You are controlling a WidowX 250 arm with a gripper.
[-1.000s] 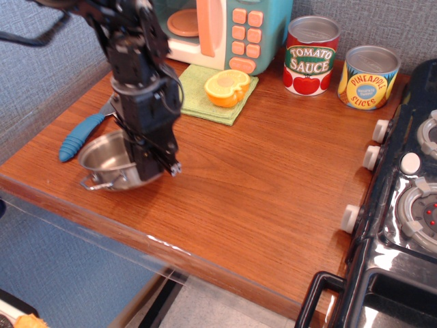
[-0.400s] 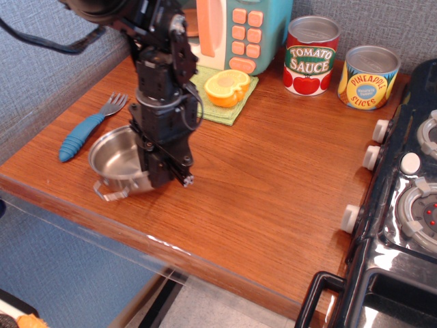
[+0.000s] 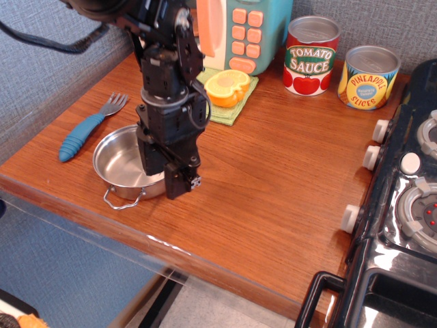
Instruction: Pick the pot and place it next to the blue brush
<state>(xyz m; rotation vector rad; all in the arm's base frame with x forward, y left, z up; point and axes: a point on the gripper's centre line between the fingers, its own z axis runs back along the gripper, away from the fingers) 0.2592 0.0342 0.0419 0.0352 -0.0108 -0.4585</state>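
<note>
The shiny steel pot [image 3: 121, 164] sits flat on the wooden counter near its front left edge, one wire loop handle pointing to the front. My black gripper [image 3: 168, 176] comes down on the pot's right rim, one finger inside the bowl and one outside, closed on the rim. The blue brush [image 3: 85, 128], with a ribbed blue handle and grey tines, lies just left of the pot, a small gap between them.
A green cloth [image 3: 205, 102] with an orange half [image 3: 227, 87] lies behind the gripper. A toy microwave [image 3: 235, 31] stands at the back. Tomato sauce can [image 3: 311, 56] and pineapple can [image 3: 369, 76] stand back right. A stove [image 3: 410, 205] borders the right.
The gripper and pot have shifted a little right and toward the front edge. The pot, tilted a second ago, now lies level on the counter.
</note>
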